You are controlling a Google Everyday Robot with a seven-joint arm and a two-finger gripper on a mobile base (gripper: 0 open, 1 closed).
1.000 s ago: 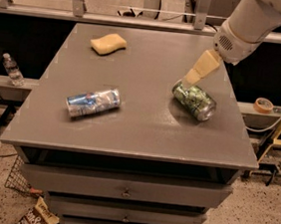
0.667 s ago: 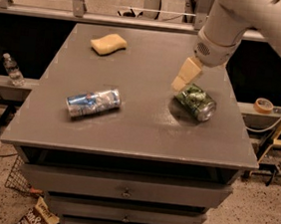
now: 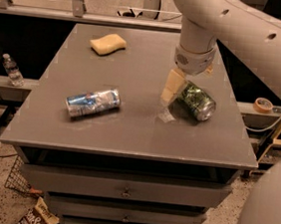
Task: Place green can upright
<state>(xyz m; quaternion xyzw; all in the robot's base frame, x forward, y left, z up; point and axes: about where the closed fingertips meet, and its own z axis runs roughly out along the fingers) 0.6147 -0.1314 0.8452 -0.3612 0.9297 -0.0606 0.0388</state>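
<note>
The green can [image 3: 197,102] lies on its side on the right part of the grey table [image 3: 129,128], its silver end facing front right. My gripper [image 3: 184,90] hangs from the white arm right over the can's far end. One cream finger [image 3: 171,88] reaches down to the table just left of the can. The other finger shows only as a small tip [image 3: 208,69] behind the can. The jaws stand apart around the can and are not closed on it.
A blue-and-silver can [image 3: 93,102] lies on its side at the table's left middle. A yellow sponge [image 3: 108,44] sits at the back left. The white arm fills the upper right. Drawers lie below the table's front edge. A water bottle [image 3: 12,69] stands off to the left.
The arm has swung left and lower. The gripper has moved from above and right of the green can to down around its far end. The cans have not moved.
</note>
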